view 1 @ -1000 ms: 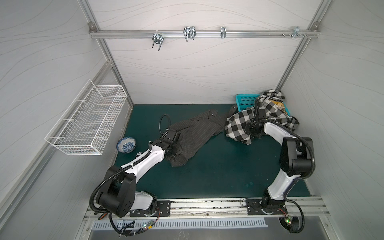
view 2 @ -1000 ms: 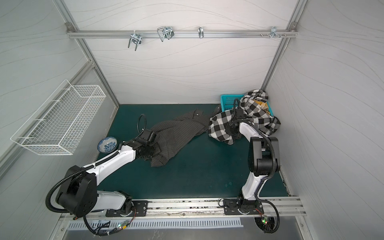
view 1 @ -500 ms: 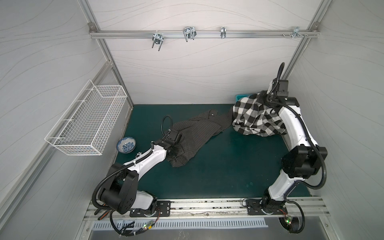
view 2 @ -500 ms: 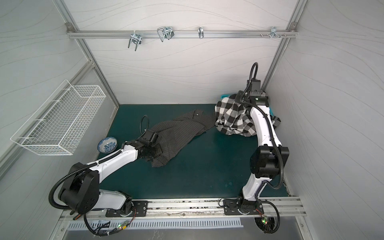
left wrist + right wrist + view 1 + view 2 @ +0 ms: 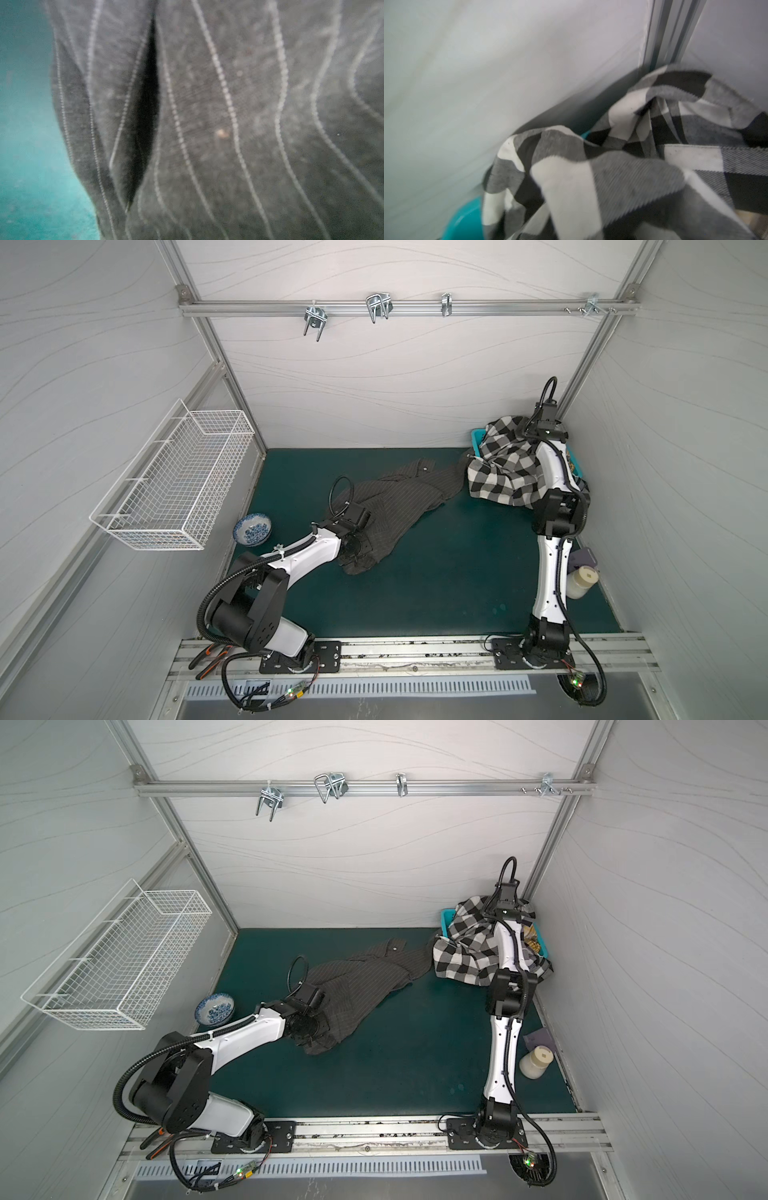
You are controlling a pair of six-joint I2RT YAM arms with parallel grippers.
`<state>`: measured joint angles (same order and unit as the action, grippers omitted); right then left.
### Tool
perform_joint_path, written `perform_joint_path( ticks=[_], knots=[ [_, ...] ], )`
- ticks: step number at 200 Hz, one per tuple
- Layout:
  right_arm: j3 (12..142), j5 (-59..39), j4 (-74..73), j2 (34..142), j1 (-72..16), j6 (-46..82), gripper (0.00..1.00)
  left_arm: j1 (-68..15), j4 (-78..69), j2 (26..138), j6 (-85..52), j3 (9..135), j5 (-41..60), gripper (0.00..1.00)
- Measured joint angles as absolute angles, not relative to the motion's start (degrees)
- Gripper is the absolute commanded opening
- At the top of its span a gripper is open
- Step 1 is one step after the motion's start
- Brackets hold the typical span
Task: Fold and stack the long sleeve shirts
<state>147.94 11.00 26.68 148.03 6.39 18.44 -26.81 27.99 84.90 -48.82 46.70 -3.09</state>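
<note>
The desk point(image 5: 436, 593) is carrying both shirts. The striped shirt point(image 5: 399, 497) is stretching diagonally from the middle toward the far right corner, where the checked shirt point(image 5: 503, 472) is lying heaped over the basket point(image 5: 477, 443). The left end effector point(image 5: 356, 551) is resting closed at the striped shirt's near end, seemingly pinching it. The right end effector point(image 5: 540, 437) is hovering over the checked heap, and I cannot tell how its jaws stand. The left wrist view is showing only hanging striped folds, no fingers.

The pinstriped shirt point(image 5: 407, 502) lies crumpled; the checked shirt point(image 5: 498, 472) drapes a teal basket point(image 5: 477, 439).
</note>
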Motion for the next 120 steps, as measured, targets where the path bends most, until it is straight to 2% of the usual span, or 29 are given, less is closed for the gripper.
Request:
perform_joint_path(
  ticks=[5,16,42,75,109,116,120],
  knots=[
    [147.2,11.0,27.1,148.0,6.4,18.4,0.92,-26.9,27.9,85.1,-48.8,46.7,-3.1,0.0],
    [145.4,11.1,27.5,147.3,6.5,18.4,0.99,-27.1,28.0,85.4,-48.9,46.8,-3.0,0.0],
    [134.7,9.3,28.7,139.7,6.3,18.2,0.99,-27.1,28.6,85.3,-48.8,47.9,-2.6,0.0],
    [126.0,7.6,34.8,122.7,4.0,18.1,0.99,-27.2,28.7,83.8,-48.7,49.5,-0.2,0.0],
    [121.1,9.3,43.2,100.8,-7.9,19.6,0.99,-31.9,30.1,77.8,-48.9,49.7,2.0,0.0],
    [118.2,11.0,45.3,95.8,-12.3,21.5,0.99,-33.2,30.1,76.4,-49.1,49.7,2.6,0.12],
    [116.3,11.9,46.1,93.1,-15.0,22.4,0.99,-34.1,30.1,75.7,-49.2,49.8,3.3,0.23]
  ],
)
